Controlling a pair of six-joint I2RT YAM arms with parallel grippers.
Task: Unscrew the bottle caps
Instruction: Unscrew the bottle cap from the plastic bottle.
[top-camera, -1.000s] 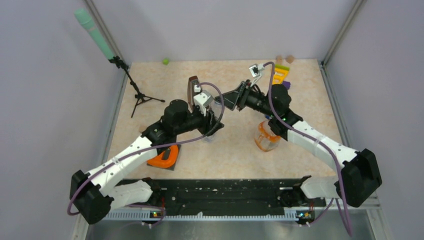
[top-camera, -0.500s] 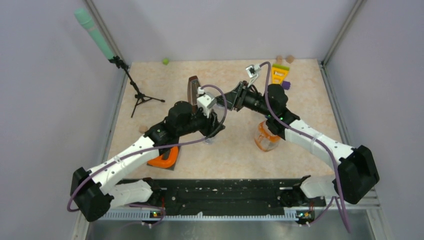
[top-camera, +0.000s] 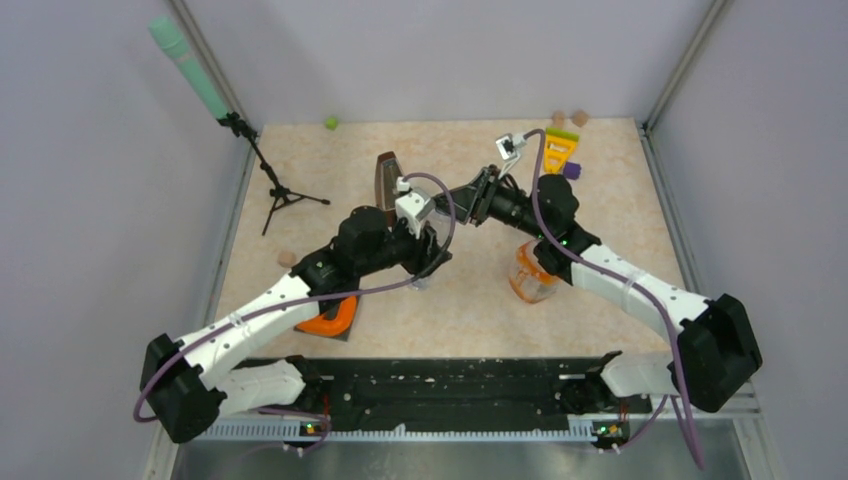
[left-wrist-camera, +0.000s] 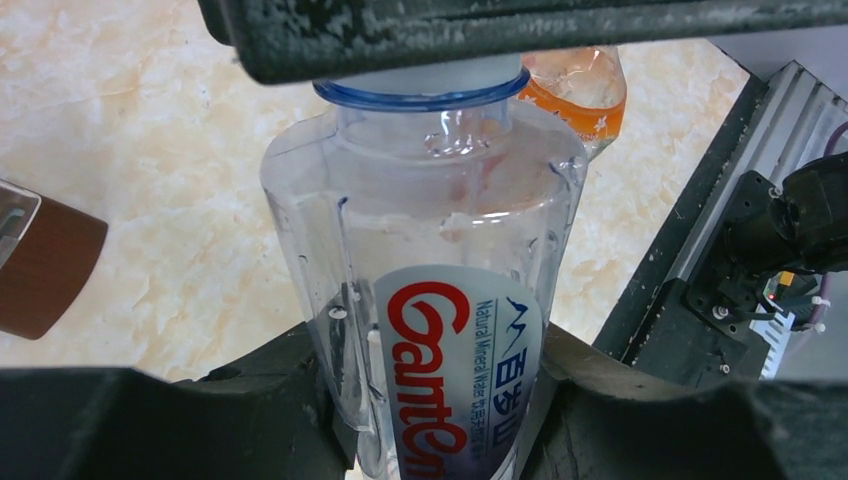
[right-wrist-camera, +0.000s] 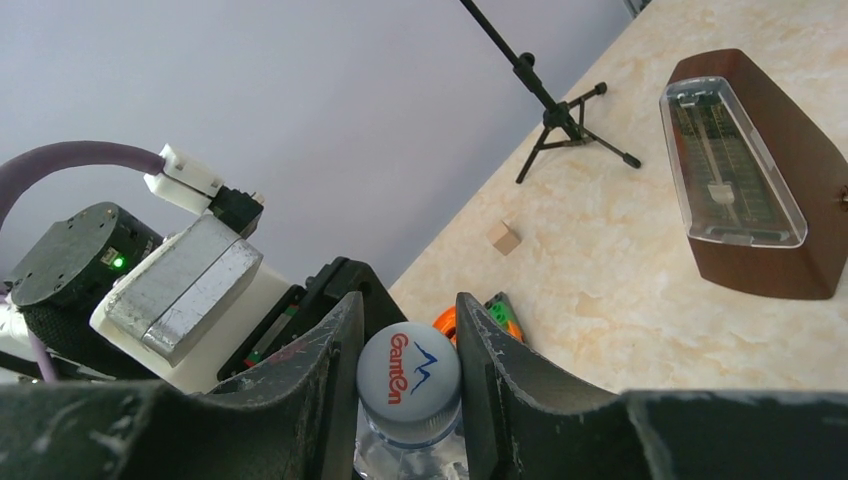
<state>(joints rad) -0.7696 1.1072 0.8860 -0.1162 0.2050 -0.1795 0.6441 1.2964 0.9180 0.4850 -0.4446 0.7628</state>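
- The right gripper (right-wrist-camera: 408, 348) is closed tight on the white Ganten cap (right-wrist-camera: 408, 392), with one finger pressed against each side.
- The Ganten-labelled bottle (left-wrist-camera: 430, 230) under that cap is clamped round its body by the left gripper (left-wrist-camera: 440, 420).
- From above, the bottle is seen just right of the brown metronome (right-wrist-camera: 745, 180).
- The orange-tinted bottle (left-wrist-camera: 582, 88) is stood on the table farther right of the metronome.
- A microphone tripod (right-wrist-camera: 560, 110) is placed on the metronome's left, well apart.

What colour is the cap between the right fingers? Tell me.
White cap, printed in red and blue; right wrist view.
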